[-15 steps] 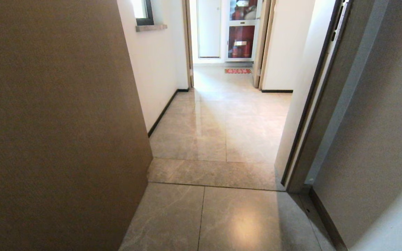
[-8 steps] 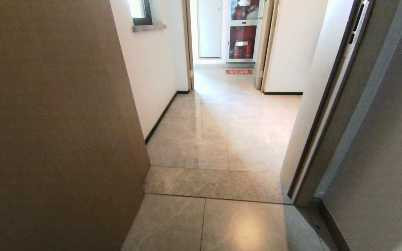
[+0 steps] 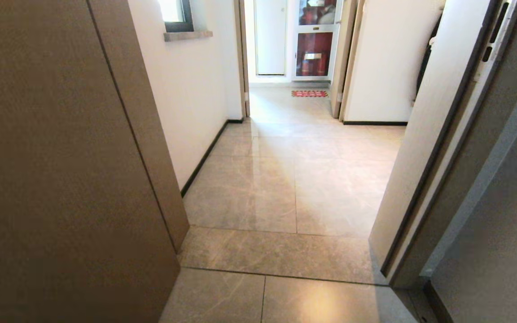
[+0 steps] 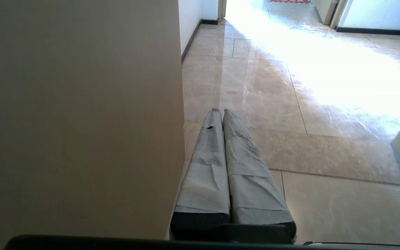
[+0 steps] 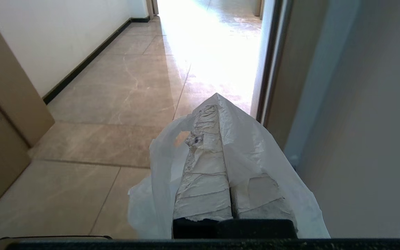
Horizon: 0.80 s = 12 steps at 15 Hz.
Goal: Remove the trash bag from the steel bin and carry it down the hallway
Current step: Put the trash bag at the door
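Daylight enters from the far end of the hallway (image 3: 285,179), by the small window (image 3: 175,13) high on the white wall and the bright doorway beyond. The glossy tiles carry a long pale reflection down the middle in the head view. In both wrist views this glare burns out to pure white, hiding the tile joints there. The brown door (image 3: 61,179) on the left is dim and softly blurred, as is the grey door frame (image 3: 487,179) on the right. Straight edges lean outward near the head view's sides. The trash bag (image 5: 262,156) glows translucent.
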Motion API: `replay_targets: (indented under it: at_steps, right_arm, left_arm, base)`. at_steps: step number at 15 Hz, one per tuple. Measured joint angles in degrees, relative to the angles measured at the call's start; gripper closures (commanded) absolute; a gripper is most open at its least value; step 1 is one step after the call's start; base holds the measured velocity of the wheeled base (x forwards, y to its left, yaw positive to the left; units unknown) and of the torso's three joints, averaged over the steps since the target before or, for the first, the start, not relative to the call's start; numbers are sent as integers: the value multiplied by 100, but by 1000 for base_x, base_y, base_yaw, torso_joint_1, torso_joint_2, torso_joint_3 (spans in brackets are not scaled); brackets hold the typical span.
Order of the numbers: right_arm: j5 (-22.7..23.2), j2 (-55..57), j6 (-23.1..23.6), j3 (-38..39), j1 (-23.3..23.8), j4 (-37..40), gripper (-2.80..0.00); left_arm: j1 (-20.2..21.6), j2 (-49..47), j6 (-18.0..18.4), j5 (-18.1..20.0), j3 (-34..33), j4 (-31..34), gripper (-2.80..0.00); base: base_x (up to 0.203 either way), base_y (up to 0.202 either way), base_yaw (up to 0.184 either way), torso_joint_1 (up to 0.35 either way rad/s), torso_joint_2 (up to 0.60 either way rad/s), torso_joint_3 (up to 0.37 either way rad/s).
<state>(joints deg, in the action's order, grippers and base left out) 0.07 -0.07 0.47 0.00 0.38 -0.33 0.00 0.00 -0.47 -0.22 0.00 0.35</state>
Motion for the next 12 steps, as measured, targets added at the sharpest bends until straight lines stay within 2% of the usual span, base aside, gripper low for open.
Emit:
replay_targets:
  at_steps: [12]
  right_arm:
    - [0,0,4,0,6,-2,0]
  left_arm:
    - [0,0,5,-2,0,1,0]
  base:
    - [192,0,0,2,4,2]
